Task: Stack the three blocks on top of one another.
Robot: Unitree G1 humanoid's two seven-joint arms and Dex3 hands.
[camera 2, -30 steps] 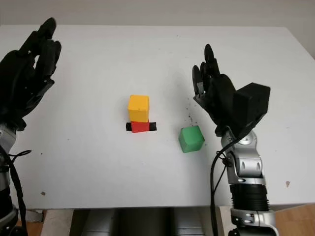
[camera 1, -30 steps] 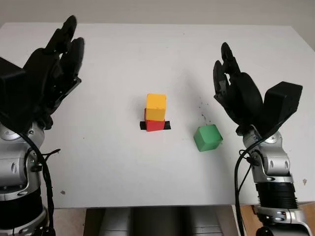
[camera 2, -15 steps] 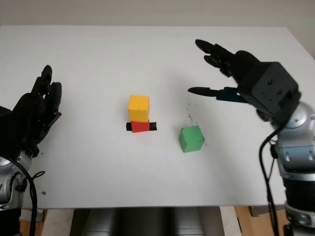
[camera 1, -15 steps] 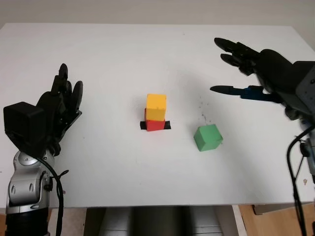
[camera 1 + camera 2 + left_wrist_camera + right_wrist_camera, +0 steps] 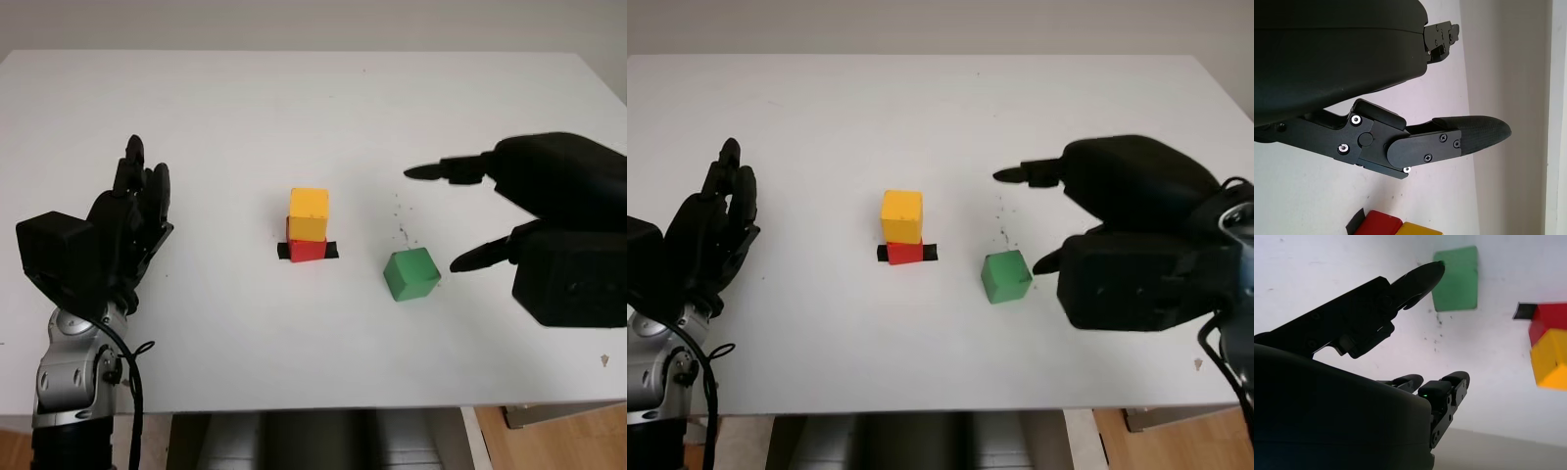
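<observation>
Hovering beside the green block (image 5: 411, 273), the right hand (image 5: 549, 230) is open, holding nothing.

Head stereo pair: high, facing forward and down over white table (image 5: 294, 117); both eyes share whole tabletop, slightly offset sideways. Left wrist camera: tight against left hand (image 5: 1469, 134), facing along table toward red block (image 5: 1378, 226) and yellow block (image 5: 1420, 229). Right wrist camera: close behind right hand (image 5: 1415, 279), facing green block (image 5: 1457, 279) and stack. All views share stack.
</observation>
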